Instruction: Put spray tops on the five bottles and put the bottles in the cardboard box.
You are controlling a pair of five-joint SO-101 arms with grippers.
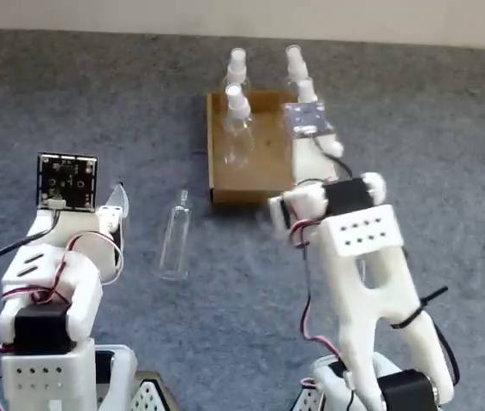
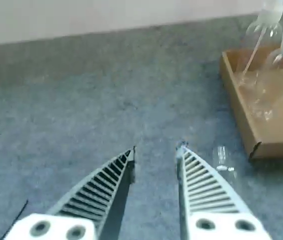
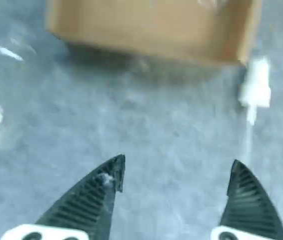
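Left wrist view: left gripper (image 2: 156, 148) has its jaws slightly parted with nothing between them, well above the carpet. The neck of the uncapped bottle (image 2: 221, 156) shows just beside one finger.

Right wrist view: right gripper (image 3: 177, 162) is spread wide and empty, short of the cardboard box (image 3: 146, 35). A loose spray top (image 3: 255, 85) lies by the box's near corner, dip tube trailing toward the gripper. Judgement: the wide spread suits taking that top.

High view: the uncapped bottle lies flat between the arms, probably awaiting its top. One capped bottle (image 1: 237, 128) stands in the box and two more capped bottles (image 1: 236, 67) stand just inside its far wall. Cannot tell whether a fourth by the right wrist is inside.

Surface is grey carpet (image 1: 97, 103), with a pale wall (image 1: 97, 13) behind
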